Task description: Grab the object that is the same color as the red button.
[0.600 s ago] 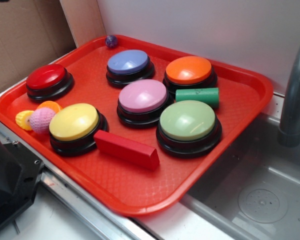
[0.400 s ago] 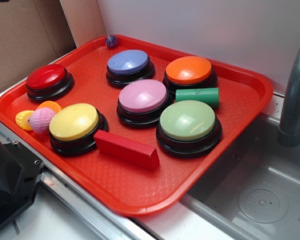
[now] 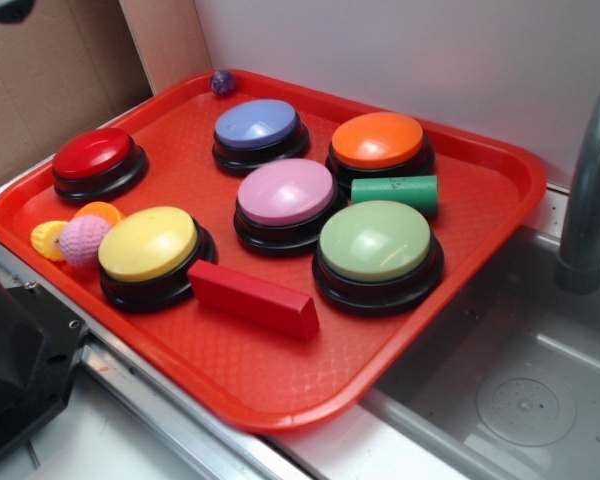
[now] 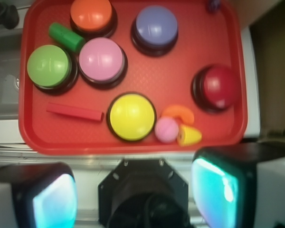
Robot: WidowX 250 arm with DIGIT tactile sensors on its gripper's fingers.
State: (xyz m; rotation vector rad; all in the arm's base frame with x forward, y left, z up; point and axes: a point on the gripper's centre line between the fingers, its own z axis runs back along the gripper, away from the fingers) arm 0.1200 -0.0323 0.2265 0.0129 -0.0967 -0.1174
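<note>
1. The gripper [image 4: 133,199] is seen spread wide, holding nothing; its fingers [image 4: 216,190] are cut off below.
2. The red block [image 4: 74,112] is seen well ahead, left of the fingers.
3. The red button [image 4: 217,87] is seen ahead, right.

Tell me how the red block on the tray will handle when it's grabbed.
The red block looks rigid and straight-edged, so it probably won't bend or roll. Its flat long faces should suit a pinch across the narrow width. It lies close to the yellow button, so a finger on that end may be crowded.
</note>
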